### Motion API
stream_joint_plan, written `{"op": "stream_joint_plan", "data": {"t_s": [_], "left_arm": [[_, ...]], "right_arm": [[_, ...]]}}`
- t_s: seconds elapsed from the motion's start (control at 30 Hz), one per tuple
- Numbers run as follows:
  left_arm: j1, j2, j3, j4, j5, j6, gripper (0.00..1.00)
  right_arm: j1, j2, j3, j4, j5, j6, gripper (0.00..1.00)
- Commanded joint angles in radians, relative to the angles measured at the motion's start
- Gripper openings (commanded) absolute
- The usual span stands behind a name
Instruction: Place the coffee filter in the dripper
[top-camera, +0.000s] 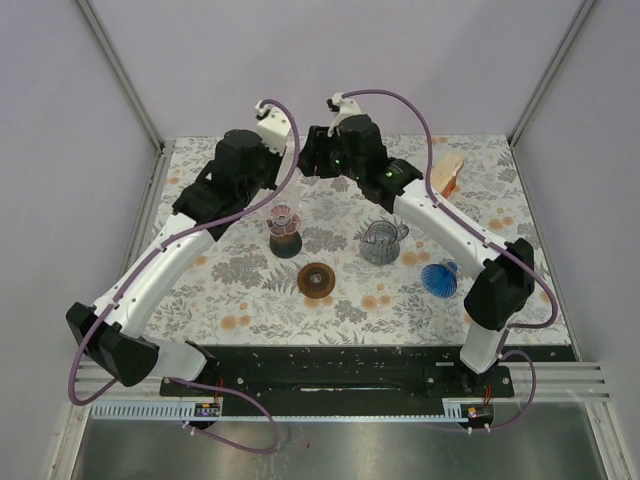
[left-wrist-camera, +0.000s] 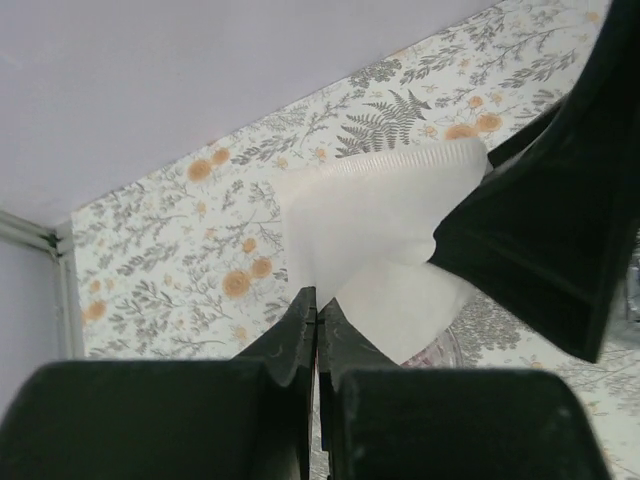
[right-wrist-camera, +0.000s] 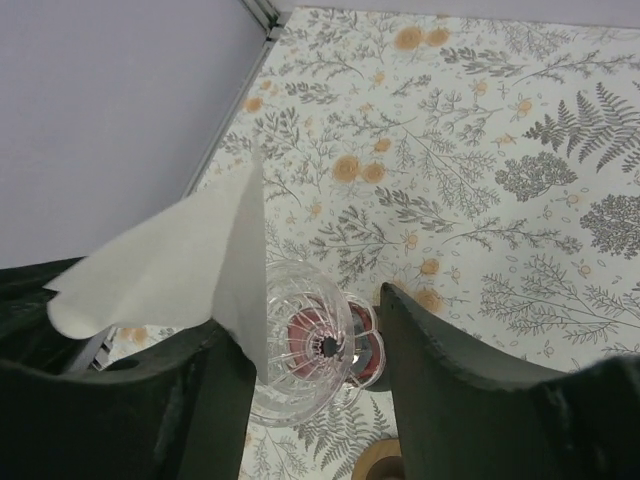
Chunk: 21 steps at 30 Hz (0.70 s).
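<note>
My left gripper is shut on the lower edge of the white paper coffee filter and holds it in the air. In the right wrist view the filter rests against my right gripper's left finger. My right gripper is open, with its jaws wide apart, and one of its fingers touches the filter's side. The clear glass dripper stands on a dark base below, seen between the right jaws. In the top view both grippers meet at the back of the table, behind the dripper.
A glass pitcher stands right of the dripper. A brown round lid lies in front. A blue ribbed dripper lies at the right. A stack of filters lies at the back right.
</note>
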Motion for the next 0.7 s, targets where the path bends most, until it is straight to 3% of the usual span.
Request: {"op": "stream_joint_plan", "data": {"t_s": [0.0,0.17,0.4,0.67], "left_arm": [[0.005,-0.078,0.034,-0.042,0.011,-0.223,0.0],[0.053,-0.126,-0.026,-0.087,0.052,-0.331,0.0],[0.131,-0.147,-0.018,-0.185,0.16,-0.447,0.0],[0.165,-0.17,-0.03,-0.22,0.21,-0.503,0.0]], "right_arm": [[0.076,0.003,0.05,0.02,0.045,-0.07,0.62],[0.18,-0.039,-0.016,0.025,0.246,-0.142,0.66],[0.202,-0.044,-0.01,-0.018,0.231,-0.137,0.71],[0.202,-0.033,0.034,-0.045,0.228,-0.148,0.65]]}}
